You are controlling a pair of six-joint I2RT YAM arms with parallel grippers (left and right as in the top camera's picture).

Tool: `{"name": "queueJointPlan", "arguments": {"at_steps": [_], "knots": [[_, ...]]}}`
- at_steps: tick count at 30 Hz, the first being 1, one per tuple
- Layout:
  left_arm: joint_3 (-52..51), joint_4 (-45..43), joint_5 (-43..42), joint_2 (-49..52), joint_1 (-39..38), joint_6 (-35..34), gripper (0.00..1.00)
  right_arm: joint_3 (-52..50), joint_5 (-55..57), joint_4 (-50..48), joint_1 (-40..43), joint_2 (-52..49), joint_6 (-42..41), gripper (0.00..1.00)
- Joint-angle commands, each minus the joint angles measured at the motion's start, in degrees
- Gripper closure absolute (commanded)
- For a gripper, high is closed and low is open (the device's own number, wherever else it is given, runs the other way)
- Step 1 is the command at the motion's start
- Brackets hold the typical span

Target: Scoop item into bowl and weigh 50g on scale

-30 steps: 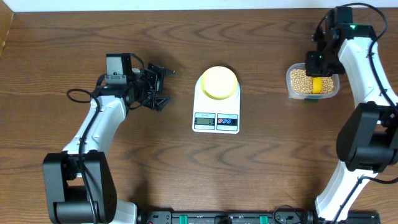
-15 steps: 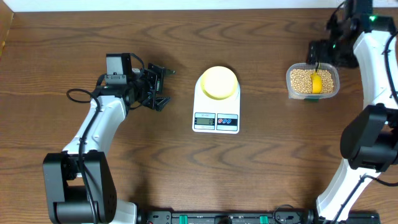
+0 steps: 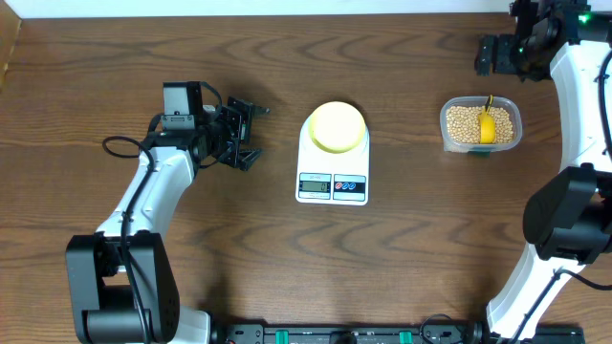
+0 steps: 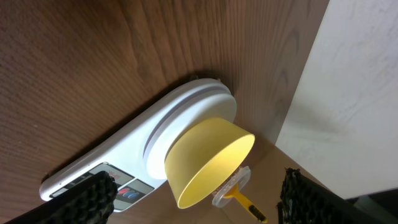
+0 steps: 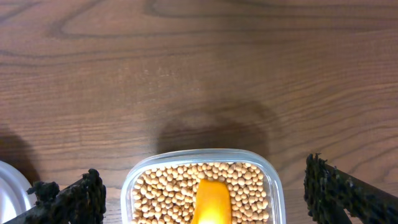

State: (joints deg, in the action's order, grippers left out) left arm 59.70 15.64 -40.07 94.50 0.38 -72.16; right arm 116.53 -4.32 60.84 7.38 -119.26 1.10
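Observation:
The pale yellow bowl (image 3: 336, 126) stands on the white scale (image 3: 332, 184) at mid-table; from overhead no beans show inside it. The tan beans (image 3: 463, 121) fill a clear plastic tub (image 3: 481, 146) to the right, and a yellow scoop (image 3: 488, 127) lies in them. My right gripper (image 3: 495, 55) hangs open beyond the tub's far side, holding nothing. In the right wrist view its fingers (image 5: 67, 200) stand wide either side of the beans (image 5: 168, 186) and scoop (image 5: 212, 202). My left gripper (image 3: 241, 134) is open left of the scale, facing the bowl (image 4: 208, 158) and scale (image 4: 180, 112).
The table's far edge and a pale wall run just behind the right gripper. A black cable (image 3: 120, 145) loops beside the left arm. Bare wood lies between the scale and the tub, and in front of the scale.
My right gripper opened and let go of the scoop, then drew back from the tub toward the far edge. The scoop stays in the beans. The left arm is still.

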Motion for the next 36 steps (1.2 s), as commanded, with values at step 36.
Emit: {"name": "queueJointPlan", "arguments": {"at_steps": [36], "knots": [[1.55, 29.73, 37.05, -14.88, -32.81, 64.04, 0.02, 0.79, -0.37, 0.09, 0.04, -0.24, 0.26, 0.01]]}}
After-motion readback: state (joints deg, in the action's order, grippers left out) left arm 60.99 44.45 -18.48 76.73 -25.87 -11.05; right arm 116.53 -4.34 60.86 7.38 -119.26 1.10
